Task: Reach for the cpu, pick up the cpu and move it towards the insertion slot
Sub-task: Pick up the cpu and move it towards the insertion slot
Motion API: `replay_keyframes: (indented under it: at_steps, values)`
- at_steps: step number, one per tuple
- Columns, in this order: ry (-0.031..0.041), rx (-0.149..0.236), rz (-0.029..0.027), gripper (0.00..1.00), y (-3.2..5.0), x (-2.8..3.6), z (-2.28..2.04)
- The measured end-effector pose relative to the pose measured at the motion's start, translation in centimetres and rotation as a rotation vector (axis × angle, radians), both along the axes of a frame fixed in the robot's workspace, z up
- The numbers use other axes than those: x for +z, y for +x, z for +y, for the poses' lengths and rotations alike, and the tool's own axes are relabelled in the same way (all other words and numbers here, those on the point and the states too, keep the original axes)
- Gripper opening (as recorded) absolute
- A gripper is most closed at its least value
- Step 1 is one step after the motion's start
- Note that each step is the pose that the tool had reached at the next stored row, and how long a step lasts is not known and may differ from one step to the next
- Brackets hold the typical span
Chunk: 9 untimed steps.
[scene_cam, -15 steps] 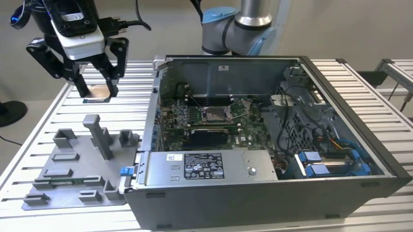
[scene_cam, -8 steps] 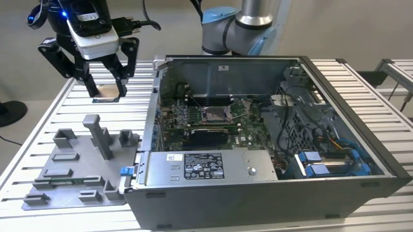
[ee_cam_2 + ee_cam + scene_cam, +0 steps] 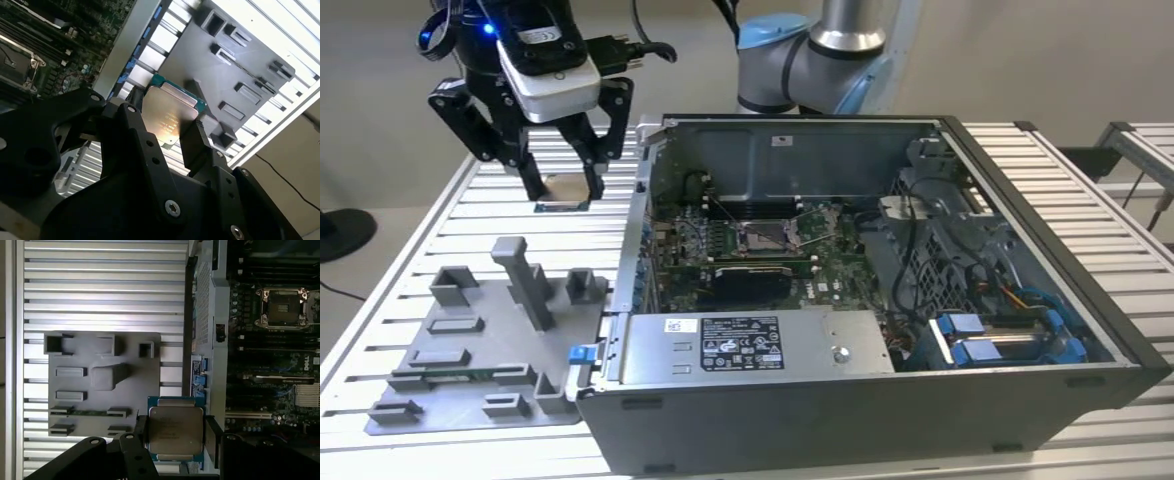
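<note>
End effector in the exterior view hangs over the slatted desk on the exterior view's left of the open computer case, its two black fingers clamped on opposite edges of the cpu, which lies flat between them and looks raised off the desk surface. A grey fixture plate with upright blocks lies on the desk nearer the camera, apart from the held chip. Inside the case, the insertion slot sits on the green board, well apart from the cpu. In the second wrist view, the end effector grips the cpu with its silvery face showing and a green rim around it; the fixture plate lies beyond it, and the insertion slot shows on the board inside the case. In the first wrist view, the cpu sits squarely between the fingers, overlapping the corner of the fixture plate and the case wall, while the insertion slot with its shiny frame lies far off inside the case.
</note>
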<state>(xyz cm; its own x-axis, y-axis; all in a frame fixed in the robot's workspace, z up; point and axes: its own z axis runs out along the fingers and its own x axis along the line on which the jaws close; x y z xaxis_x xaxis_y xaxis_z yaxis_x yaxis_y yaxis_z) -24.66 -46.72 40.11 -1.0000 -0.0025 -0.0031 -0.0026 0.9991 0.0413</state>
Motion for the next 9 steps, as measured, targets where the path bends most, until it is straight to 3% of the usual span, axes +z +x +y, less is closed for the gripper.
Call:
replay_keyframes:
  at_steps: [9]
  values:
    - [-0.0001,0.000,0.0001,0.00,1.56,0.00,0.00]
